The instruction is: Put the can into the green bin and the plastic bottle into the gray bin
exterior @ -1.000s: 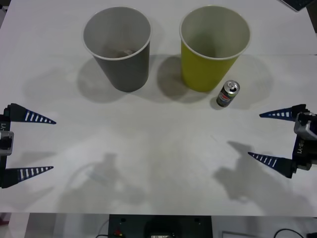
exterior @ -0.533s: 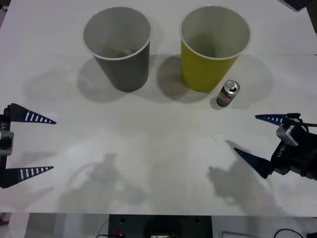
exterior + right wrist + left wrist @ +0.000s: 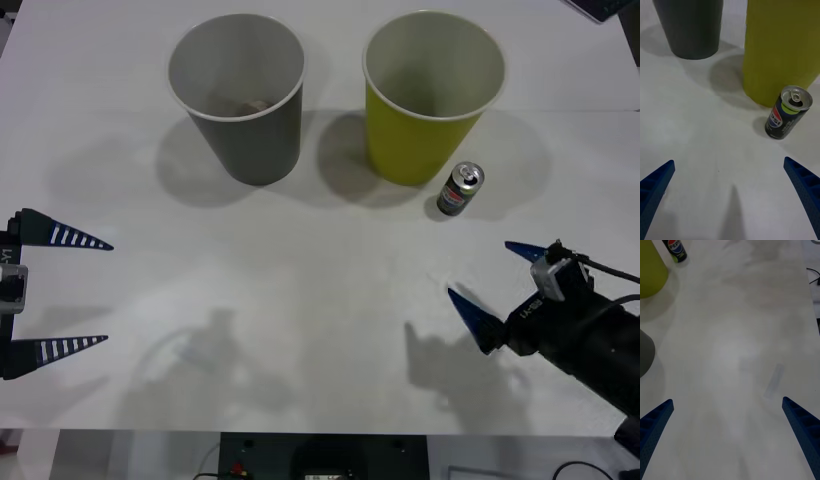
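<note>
The can (image 3: 460, 190) stands upright on the white table, close by the green bin (image 3: 415, 150) on its right front side. The gray bin (image 3: 255, 145) stands to the left of the green one. My right gripper (image 3: 480, 270) is open, low over the table in front of the can, its fingers pointing toward it. In the right wrist view the can (image 3: 788, 112) lies ahead of the open right gripper (image 3: 729, 161), beside the green bin (image 3: 782, 48). My left gripper (image 3: 108, 292) rests open at the table's left edge. The plastic bottle is hidden from me.
A small brownish shape (image 3: 240, 103) lies at the bottom of the gray bin, too unclear to name. The white table (image 3: 300, 300) stretches bare between the two grippers. The left wrist view shows the can (image 3: 677, 249) far off beside the green bin (image 3: 649, 273).
My right gripper has swung in from the right edge toward the table's middle and turned its fingers toward the can. The left gripper, the can and both bins have stayed put.
</note>
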Motion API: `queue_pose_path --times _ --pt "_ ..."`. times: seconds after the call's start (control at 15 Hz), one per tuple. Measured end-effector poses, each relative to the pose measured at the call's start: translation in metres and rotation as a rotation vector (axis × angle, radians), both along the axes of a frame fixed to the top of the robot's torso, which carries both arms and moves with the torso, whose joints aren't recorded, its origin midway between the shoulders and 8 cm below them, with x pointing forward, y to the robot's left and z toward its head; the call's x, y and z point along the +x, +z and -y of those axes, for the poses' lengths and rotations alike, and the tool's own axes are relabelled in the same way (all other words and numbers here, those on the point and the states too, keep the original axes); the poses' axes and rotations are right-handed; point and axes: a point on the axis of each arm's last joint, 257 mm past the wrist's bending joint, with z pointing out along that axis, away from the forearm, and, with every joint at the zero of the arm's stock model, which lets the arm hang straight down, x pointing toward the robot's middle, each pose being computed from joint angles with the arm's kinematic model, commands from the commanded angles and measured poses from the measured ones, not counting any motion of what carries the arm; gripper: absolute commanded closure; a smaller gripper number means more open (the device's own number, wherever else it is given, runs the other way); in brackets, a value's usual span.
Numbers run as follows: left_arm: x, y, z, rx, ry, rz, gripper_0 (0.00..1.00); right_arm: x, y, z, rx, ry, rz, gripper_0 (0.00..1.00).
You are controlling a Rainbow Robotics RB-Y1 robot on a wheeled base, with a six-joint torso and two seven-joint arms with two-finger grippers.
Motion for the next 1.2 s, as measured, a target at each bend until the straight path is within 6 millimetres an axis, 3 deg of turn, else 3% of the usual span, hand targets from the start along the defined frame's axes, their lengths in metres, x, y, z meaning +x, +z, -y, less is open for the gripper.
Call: queue_pose_path --times 0.6,1.2 --pt "0.0 0.0 0.0 0.0 0.0 0.0 0.0 0.022 -0.032 0.005 0.215 -0.107 0.081 0.0" --pt "0.0 0.0 0.0 0.0 0.0 0.0 0.0 0.068 -0.046 0.016 0.285 -0.173 0.162 0.0"
